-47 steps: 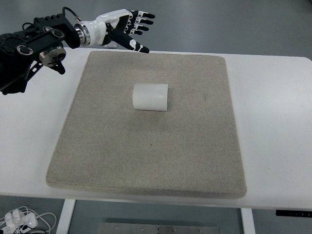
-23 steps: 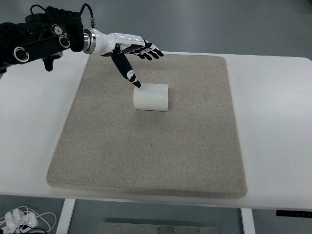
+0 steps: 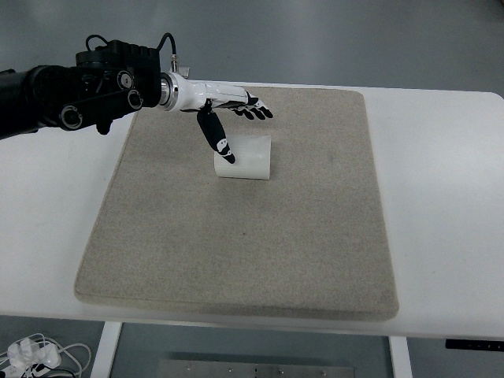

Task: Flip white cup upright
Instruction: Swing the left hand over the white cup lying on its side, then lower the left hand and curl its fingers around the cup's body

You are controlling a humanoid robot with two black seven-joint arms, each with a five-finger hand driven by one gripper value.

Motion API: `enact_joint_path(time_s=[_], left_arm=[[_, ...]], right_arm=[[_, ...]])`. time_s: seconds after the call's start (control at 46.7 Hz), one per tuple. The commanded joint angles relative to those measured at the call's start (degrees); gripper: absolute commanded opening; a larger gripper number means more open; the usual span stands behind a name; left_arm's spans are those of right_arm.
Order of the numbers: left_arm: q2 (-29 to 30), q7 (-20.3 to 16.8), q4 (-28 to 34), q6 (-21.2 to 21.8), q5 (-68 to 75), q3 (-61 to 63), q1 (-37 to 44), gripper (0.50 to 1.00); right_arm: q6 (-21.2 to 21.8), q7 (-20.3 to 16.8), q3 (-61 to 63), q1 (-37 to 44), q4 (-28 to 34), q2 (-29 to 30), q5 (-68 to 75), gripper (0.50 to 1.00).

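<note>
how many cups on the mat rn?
1. The white cup lies on its side on the grey mat, upper middle, just under the open left robot hand. Nothing seems hidden.

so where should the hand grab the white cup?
Across the curved wall of the white cup, probably from above. It lies on its side on the mat, axis running left-right, so its rounded sides are exposed. The left hand is open over its left end.

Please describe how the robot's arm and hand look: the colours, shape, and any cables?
Only the left arm shows. It is bulky and black, with round silver-ringed joint caps and a thin black cable looping over its top. A metallic ring joins it to a slim white wrist. The left hand is white with black fingers carrying small white marks.
</note>
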Motion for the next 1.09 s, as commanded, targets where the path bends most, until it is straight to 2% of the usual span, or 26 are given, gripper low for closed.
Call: enact_joint_path(time_s=[0.0, 0.643, 0.879, 0.986, 1.029, 1.071], left_arm=[[-0.98, 0.03, 0.88, 0.31, 0.0, 0.55, -0.06, 0.988], [-5.47, 0.29, 5.28, 1.63, 0.0, 3.98, 1.35, 0.986], [-6.17, 0.29, 5.36, 1.63, 0.44, 4.07, 1.35, 0.971], [-6.26, 0.29, 5.45, 1.63, 1.58, 4.07, 1.87, 0.9], [-6.35, 0.29, 5.45, 1.63, 1.58, 4.07, 1.96, 0.889], [-6.52, 0.29, 5.54, 1.63, 1.58, 4.07, 2.05, 0.853]], right_arm=[[0.0, -0.02, 0.0, -0.01, 0.0, 0.0, -0.05, 0.952], [0.0, -0.02, 0.0, -0.01, 0.0, 0.0, 0.03, 0.952], [0.0, -0.02, 0.0, -0.01, 0.0, 0.0, -0.05, 0.952], [0.0, -0.02, 0.0, -0.01, 0.0, 0.0, 0.03, 0.952], [0.0, -0.02, 0.0, -0.01, 0.0, 0.0, -0.05, 0.952], [0.0, -0.02, 0.0, -0.01, 0.0, 0.0, -0.05, 0.952]])
